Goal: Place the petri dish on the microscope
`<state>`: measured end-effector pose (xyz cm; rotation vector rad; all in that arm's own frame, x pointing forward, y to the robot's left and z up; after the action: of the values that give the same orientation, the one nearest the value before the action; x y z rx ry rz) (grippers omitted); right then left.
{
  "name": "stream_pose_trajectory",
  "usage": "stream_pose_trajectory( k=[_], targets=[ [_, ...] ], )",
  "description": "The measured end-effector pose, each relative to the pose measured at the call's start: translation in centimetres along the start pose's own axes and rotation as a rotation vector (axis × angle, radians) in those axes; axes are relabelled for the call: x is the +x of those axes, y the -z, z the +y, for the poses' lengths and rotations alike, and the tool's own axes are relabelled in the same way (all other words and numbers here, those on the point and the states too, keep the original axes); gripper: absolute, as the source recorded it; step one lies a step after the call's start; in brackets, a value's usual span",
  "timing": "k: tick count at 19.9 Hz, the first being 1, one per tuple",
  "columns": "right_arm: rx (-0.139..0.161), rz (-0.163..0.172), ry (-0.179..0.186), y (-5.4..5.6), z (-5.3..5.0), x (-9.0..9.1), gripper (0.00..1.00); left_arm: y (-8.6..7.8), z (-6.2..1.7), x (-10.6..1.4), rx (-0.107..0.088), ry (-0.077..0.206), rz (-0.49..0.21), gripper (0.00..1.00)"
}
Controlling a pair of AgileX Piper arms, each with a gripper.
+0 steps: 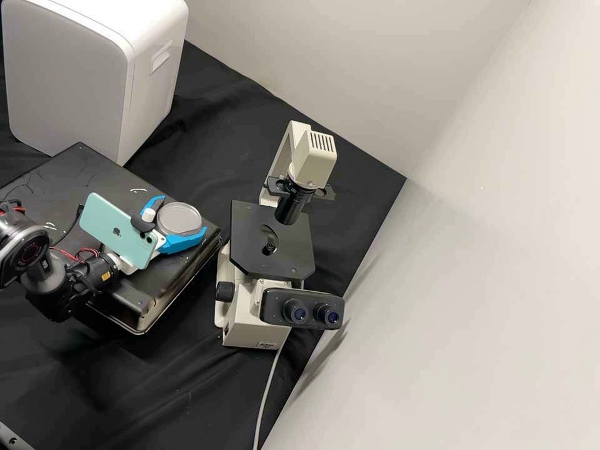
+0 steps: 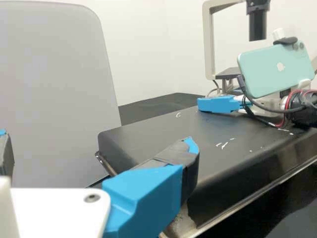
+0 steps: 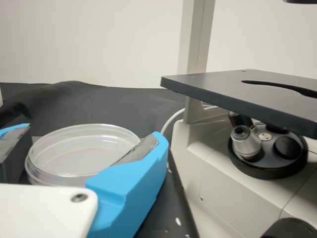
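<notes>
Clear round plastic petri dish (image 1: 179,218): rests on the low black metal case (image 1: 62,181), at its corner nearest the beige inverted microscope (image 1: 250,312), apart from the black stage plate (image 1: 250,250).
Right gripper (image 1: 182,217): blue fingers clamped on the dish's rim.
Left gripper (image 2: 96,141): fingers spread apart, holding nothing, near the case's edge away from the microscope.

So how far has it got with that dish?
Just started. Done: the right tool grips the petri dish, it seems. In hand: the dish sits over the black case. Left: carrying it onto the bare microscope stage.
</notes>
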<state>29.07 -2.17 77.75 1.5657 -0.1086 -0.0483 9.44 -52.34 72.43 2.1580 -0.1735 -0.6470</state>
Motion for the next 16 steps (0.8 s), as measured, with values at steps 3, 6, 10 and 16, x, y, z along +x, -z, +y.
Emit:
stream_pose_trajectory(
  k=[3, 6, 10, 16],
  targets=[
    [-0.003, 0.0, 0.0, -0.14, 0.14, 0.02, 0.0, -0.01, -0.05, 0.02, 0.003, 0.002, 0.0, 1.0],
    [0.01, -0.002, -0.003, -0.22, 0.22, 0.03, 0.0, -0.01, -0.05, 0.02, 0.003, 0.002, 0.0, 1.0],
    [0.023, -0.003, -0.003, -0.24, 0.24, 0.03, 0.0, -0.01, -0.05, 0.02, 0.003, 0.002, 0.0, 1.0],
    [0.027, -0.003, -0.003, -0.24, 0.24, 0.03, 0.0, -0.01, -0.05, 0.02, 0.003, 0.002, 0.0, 1.0]
  ],
)
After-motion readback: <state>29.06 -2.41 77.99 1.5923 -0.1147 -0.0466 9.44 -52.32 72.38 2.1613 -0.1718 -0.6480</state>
